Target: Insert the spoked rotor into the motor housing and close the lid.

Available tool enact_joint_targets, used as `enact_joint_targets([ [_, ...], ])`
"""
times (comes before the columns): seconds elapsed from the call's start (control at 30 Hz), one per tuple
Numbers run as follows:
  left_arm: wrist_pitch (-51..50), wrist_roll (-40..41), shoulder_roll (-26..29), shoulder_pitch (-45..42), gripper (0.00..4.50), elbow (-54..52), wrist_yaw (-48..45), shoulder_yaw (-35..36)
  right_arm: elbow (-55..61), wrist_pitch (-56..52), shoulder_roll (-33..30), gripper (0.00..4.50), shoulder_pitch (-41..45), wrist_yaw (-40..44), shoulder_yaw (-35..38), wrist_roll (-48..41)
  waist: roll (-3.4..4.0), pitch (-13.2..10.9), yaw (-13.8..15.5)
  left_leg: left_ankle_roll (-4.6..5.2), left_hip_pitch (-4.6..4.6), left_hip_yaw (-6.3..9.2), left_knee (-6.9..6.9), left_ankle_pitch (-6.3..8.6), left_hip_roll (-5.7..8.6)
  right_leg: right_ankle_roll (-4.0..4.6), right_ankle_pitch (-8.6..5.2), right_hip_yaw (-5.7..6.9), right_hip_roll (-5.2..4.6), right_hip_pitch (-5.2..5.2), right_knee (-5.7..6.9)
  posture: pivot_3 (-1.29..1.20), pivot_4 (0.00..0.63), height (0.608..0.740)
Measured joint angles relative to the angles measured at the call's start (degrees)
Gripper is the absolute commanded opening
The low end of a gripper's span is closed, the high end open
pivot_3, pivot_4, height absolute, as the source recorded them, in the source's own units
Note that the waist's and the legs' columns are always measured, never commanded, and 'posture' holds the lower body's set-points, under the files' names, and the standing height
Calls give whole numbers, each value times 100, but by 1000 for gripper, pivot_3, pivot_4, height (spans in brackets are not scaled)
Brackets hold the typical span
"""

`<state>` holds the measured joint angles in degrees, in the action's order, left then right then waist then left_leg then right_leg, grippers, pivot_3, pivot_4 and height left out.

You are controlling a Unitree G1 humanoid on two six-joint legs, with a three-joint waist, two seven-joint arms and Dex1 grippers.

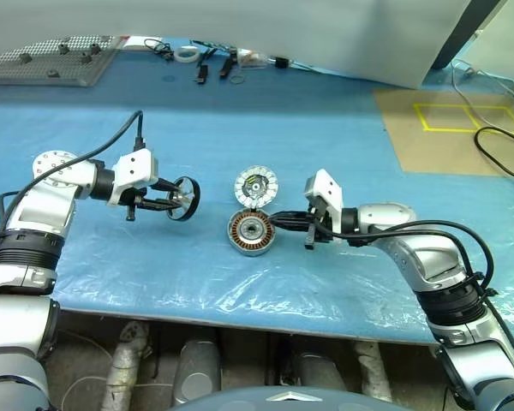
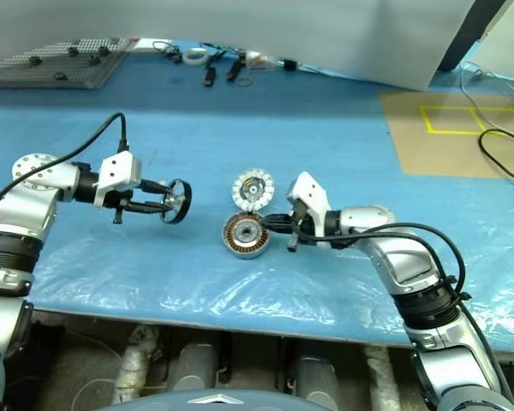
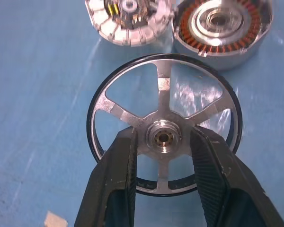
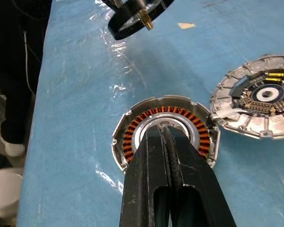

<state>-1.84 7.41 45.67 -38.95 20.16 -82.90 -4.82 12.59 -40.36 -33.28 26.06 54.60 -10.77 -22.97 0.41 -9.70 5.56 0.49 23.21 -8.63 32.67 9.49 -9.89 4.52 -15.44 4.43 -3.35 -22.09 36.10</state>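
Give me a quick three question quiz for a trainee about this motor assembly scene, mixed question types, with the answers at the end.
1. True or false: the spoked rotor already sits inside the motor housing.
2. Which gripper holds the spoked rotor? A) left gripper B) right gripper C) neither
3. Fill in: the lid lies on the blue table cover right beside the ____.

Key
1. False; it is held above the table, apart from the housing.
2. A; its fingers pinch the hub.
3. Motor housing; the shut right gripper is moving by its right rim.
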Motion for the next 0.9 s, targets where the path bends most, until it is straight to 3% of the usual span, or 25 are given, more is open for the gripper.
enact_joint_targets([
  [0.3,-787,555,-614,266,1306,-1426,252,-133,-201,670,-149,0,-266,295,106,83,0,0,4,5,-1,0,14,1,-1,2,-1,-1,0,1,16,0,150,740],
  [0.53,-1215,408,-764,138,1306,-1260,263,-699,-290,815,-215,0,-413,322,102,168,1,-1,-8,8,-7,0,25,3,-2,4,-2,-6,2,-2,32,0,150,740],
  [0.9,-983,105,-1136,-444,1306,-562,183,-1124,-119,671,-211,0,-433,152,37,265,2,-1,-4,9,-1,1,31,2,-1,3,-2,-7,-1,-3,34,0,150,740],
])
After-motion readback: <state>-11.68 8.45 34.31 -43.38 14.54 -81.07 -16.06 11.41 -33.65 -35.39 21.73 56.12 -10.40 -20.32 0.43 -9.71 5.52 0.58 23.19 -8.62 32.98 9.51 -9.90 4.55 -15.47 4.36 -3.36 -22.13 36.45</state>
